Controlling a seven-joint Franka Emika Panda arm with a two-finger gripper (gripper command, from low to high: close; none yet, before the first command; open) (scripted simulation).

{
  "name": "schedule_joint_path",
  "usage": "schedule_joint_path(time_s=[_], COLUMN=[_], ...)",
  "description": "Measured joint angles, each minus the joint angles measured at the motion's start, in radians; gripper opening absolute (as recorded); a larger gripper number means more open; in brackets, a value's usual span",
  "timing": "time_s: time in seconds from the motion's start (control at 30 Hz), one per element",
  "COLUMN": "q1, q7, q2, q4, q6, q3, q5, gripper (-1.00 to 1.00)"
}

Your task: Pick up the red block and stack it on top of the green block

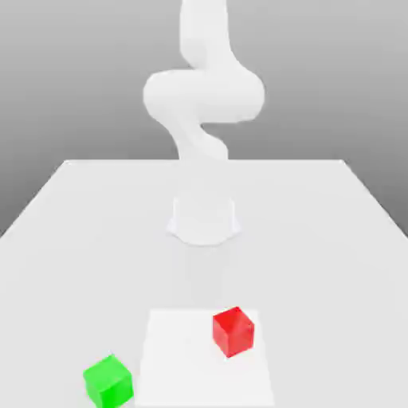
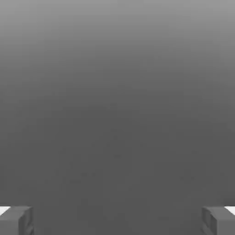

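The red block (image 1: 233,331) sits on the white table (image 1: 335,239) near the front, a little to the exterior view's right of centre. Lower and toward the exterior view's left lies the green block (image 1: 107,381), apart from the red one. Both rest flat on the table with nothing on top of either. In the hand view my gripper (image 2: 117,221) is open, its two grey fingertips (image 2: 16,220) far apart with nothing between them, facing a plain grey background.
The arm's white base (image 1: 204,219) stands at the middle of the table, and its links (image 1: 204,96) rise and leave the exterior view at the top. A brighter square patch (image 1: 203,362) marks the tabletop under the red block.
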Motion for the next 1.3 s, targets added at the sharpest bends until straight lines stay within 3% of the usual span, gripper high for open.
schedule_joint_path(time_s=[0.4, 0.63, 0.83, 0.87, 1.1, 1.3], q1=[0.131, 0.156, 0.14, 0.133, 0.129, 0.133], q7=[-0.254, -0.335, -0.361, -0.364, -0.363, -0.34], q2=[0.455, 0.704, 0.918, 0.951, 0.958, 0.768], q4=[-0.262, -0.407, -0.397, -0.393, -0.392, -0.419], q6=[0.268, 0.423, 0.599, 0.627, 0.632, 0.47], q3=[-0.053, -0.041, -0.018, -0.01, -0.007, -0.019], q5=[0.056, 0.004, 0.018, 0.024, 0.022, -0.01], gripper=[0.0, 0.0, 0.0, -1.0, -1.0, -1.0])
